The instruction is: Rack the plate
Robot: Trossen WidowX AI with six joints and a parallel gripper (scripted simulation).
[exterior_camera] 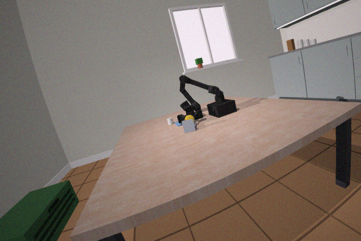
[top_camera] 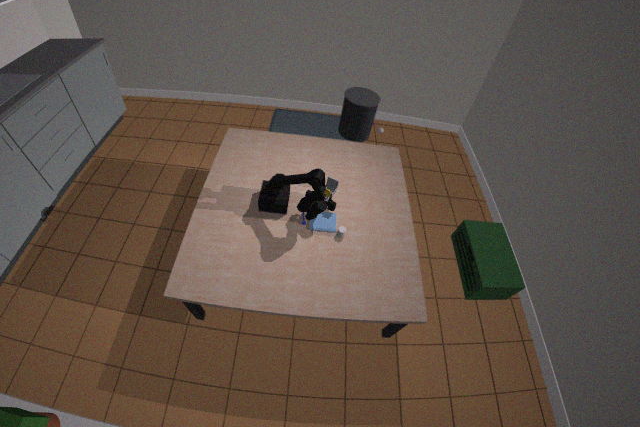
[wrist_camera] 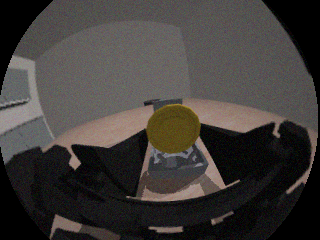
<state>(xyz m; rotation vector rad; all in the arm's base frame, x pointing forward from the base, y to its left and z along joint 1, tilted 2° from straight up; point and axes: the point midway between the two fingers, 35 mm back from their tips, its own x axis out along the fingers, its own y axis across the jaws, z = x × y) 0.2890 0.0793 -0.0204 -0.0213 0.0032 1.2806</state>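
The yellow plate (wrist_camera: 172, 128) (exterior_camera: 189, 117) (top_camera: 327, 194) stands upright on its edge over the grey dish rack (wrist_camera: 175, 166) (exterior_camera: 188, 127) (top_camera: 332, 183). Its lower edge sits down between the rack's rails. My gripper (wrist_camera: 172, 128) (exterior_camera: 186, 117) (top_camera: 323, 199) is low over the table next to the rack. Its dark fingers stand on either side of the plate and still grip it. The arm's base (top_camera: 272, 197) (exterior_camera: 221, 108) sits on the table behind it.
A white cup (top_camera: 341, 229) (exterior_camera: 170, 121) and a light blue mat (top_camera: 324, 222) (exterior_camera: 177, 123) lie beside the gripper on the wooden table (top_camera: 310, 277). A dark bin (top_camera: 358, 113) and a green crate (top_camera: 485, 259) stand on the floor.
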